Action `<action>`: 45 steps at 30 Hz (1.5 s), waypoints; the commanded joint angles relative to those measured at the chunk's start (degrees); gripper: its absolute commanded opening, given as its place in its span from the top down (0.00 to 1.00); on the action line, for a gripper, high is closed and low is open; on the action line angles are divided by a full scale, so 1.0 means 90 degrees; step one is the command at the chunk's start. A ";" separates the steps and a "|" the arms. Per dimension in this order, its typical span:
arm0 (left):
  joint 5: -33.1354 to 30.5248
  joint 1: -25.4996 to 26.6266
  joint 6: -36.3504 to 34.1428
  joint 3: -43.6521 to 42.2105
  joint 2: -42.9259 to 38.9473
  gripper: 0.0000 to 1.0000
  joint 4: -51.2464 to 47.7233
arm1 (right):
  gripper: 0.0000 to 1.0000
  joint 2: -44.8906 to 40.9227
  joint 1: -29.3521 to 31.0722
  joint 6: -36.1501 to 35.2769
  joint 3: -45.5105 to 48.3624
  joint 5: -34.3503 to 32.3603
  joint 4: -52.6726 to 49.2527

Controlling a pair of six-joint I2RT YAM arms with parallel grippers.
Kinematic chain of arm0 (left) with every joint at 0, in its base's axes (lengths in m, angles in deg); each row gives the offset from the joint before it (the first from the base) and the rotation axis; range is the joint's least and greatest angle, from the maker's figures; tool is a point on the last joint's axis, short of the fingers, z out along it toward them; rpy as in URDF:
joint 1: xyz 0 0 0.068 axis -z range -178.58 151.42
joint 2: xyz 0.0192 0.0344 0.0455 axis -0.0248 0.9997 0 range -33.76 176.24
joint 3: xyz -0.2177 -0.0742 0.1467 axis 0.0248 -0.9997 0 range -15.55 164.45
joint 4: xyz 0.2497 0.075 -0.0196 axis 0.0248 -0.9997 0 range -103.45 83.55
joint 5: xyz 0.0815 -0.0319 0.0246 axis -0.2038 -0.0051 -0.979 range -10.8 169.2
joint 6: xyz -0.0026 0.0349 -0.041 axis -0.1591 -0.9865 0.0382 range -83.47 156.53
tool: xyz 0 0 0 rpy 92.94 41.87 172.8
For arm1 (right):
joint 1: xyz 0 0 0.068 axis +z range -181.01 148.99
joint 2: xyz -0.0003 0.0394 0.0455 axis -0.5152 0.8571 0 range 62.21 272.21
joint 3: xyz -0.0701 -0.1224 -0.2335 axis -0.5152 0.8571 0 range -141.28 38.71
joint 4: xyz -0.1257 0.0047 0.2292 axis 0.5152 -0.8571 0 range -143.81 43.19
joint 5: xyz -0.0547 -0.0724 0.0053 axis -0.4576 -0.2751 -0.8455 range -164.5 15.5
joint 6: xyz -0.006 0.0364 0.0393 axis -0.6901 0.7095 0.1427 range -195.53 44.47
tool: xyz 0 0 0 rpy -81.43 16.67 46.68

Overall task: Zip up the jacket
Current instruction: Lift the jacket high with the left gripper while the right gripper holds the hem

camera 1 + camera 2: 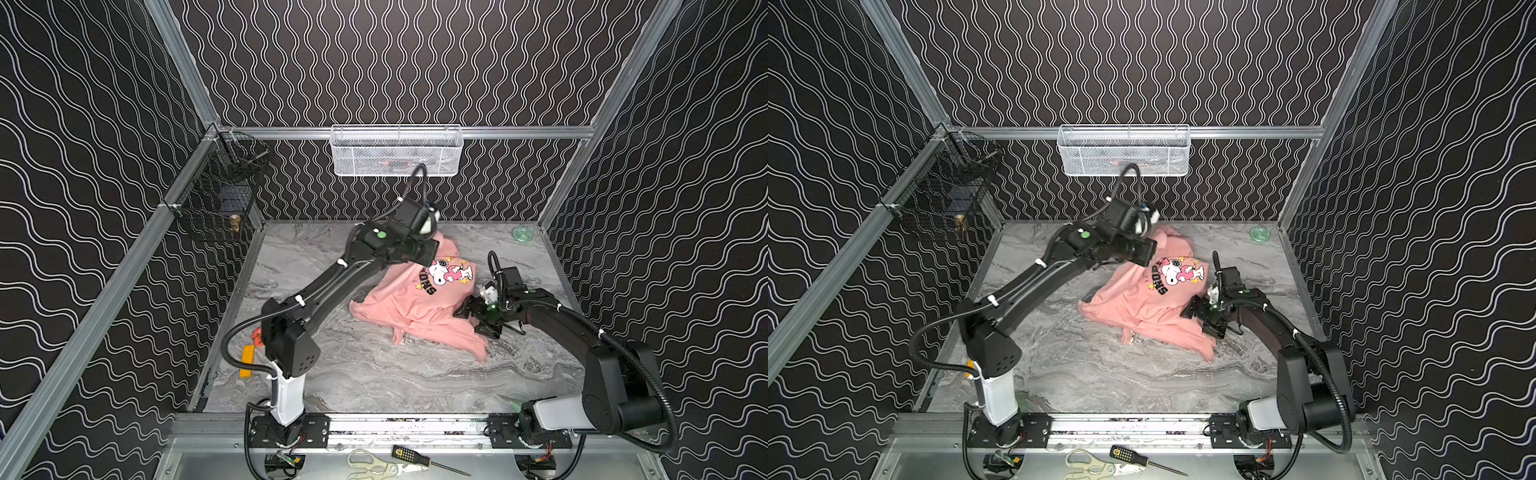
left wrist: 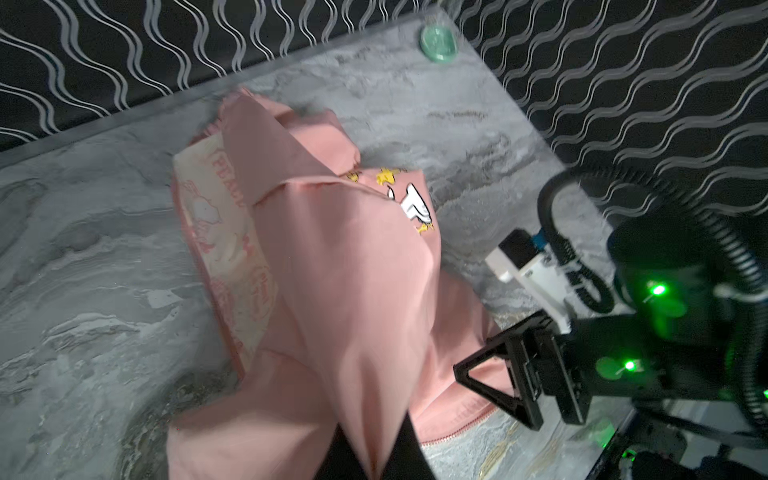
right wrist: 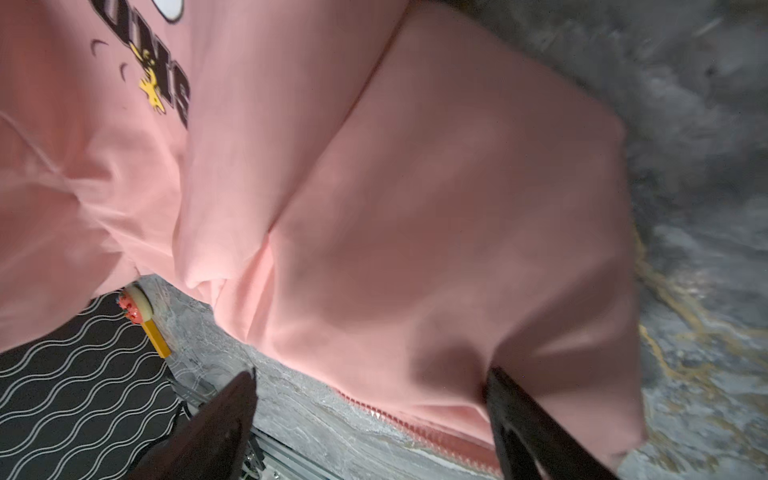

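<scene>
The salmon-pink jacket (image 1: pixel 419 307) (image 1: pixel 1142 307) lies crumpled in the middle of the marble table, its cartoon print (image 1: pixel 451 270) facing up. My left gripper (image 1: pixel 432 252) (image 1: pixel 1148 253) is at the jacket's far end. In the left wrist view it (image 2: pixel 374 457) is shut on a pinched fold of the pink fabric (image 2: pixel 332 270), beside the cream patterned lining (image 2: pixel 224 232). My right gripper (image 1: pixel 473 320) (image 1: pixel 1200 320) stands open at the jacket's right edge. In the right wrist view its jaws (image 3: pixel 372 378) straddle the hem, where zipper teeth (image 3: pixel 399 419) run along the table.
A white mesh basket (image 1: pixel 397 149) hangs on the back wall and a black wire basket (image 1: pixel 216 195) at the left corner. A green dish (image 1: pixel 522 235) sits back right, a yellow and red item (image 1: pixel 249 357) front left. Scissors (image 1: pixel 374 461) and a screwdriver (image 1: pixel 415 455) lie on the front rail.
</scene>
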 commanded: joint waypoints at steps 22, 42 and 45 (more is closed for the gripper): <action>0.1316 -0.2176 0.1655 0.0439 -0.1169 1.00 0.0621 | 0.05 0.1041 0.2013 -0.0248 -0.0572 -0.2932 -0.0858; 0.0818 -0.2503 0.1344 0.2006 -0.1302 1.00 0.0953 | 1.00 0.0021 0.1911 -0.0375 -0.2692 -0.1415 -0.0757; 0.0649 -0.2557 0.1448 0.2263 -0.1254 1.00 0.1046 | 1.00 -0.0513 0.1803 -0.0320 -0.2742 -0.1420 -0.0781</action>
